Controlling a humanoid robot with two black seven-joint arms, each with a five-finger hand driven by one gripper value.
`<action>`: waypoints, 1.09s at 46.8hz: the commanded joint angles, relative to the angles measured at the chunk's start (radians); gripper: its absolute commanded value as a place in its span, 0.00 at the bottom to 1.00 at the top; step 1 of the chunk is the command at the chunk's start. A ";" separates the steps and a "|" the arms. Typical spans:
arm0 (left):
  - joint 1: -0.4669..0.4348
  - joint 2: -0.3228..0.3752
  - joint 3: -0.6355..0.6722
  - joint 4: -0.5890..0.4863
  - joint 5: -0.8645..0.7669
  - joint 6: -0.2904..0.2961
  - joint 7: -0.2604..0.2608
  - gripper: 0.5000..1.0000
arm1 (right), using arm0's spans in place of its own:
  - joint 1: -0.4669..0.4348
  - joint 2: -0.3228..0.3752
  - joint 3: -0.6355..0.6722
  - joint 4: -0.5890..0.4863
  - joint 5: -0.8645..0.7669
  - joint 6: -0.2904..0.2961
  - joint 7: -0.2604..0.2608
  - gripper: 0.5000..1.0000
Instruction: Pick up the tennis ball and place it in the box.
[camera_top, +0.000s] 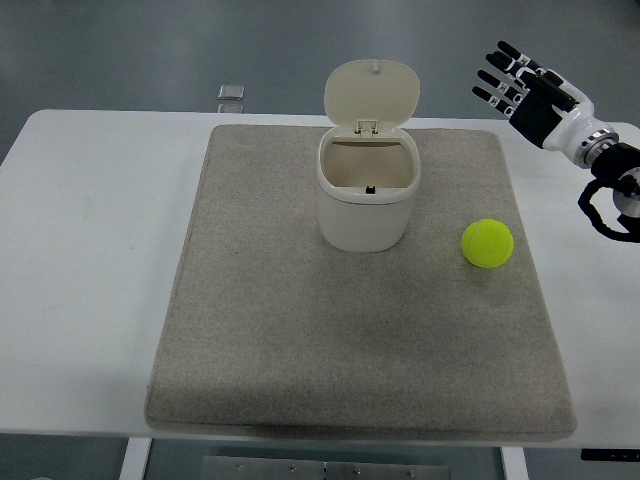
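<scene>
A yellow-green tennis ball (488, 243) lies on the grey mat (300, 350), to the right of the box. The box is a cream bin (367, 195) with its hinged lid standing open at the back; its inside looks empty. My right hand (520, 90) hangs in the air above the table's far right, well behind and above the ball, fingers spread and holding nothing. The left arm does not show.
The mat lies on a white table (90, 250). A small silvery object (231, 93) sits at the table's far edge, left of the bin.
</scene>
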 joint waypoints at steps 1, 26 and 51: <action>0.000 0.000 0.000 -0.001 -0.001 0.000 0.000 0.99 | -0.001 0.001 0.000 0.000 0.000 -0.003 0.000 0.84; 0.000 0.000 0.000 0.001 -0.003 0.000 0.000 0.99 | -0.002 0.047 0.006 -0.002 0.002 0.002 0.002 0.84; 0.000 0.000 0.000 0.001 -0.003 0.000 0.000 0.99 | 0.004 0.050 0.001 -0.016 -0.072 0.031 0.051 0.83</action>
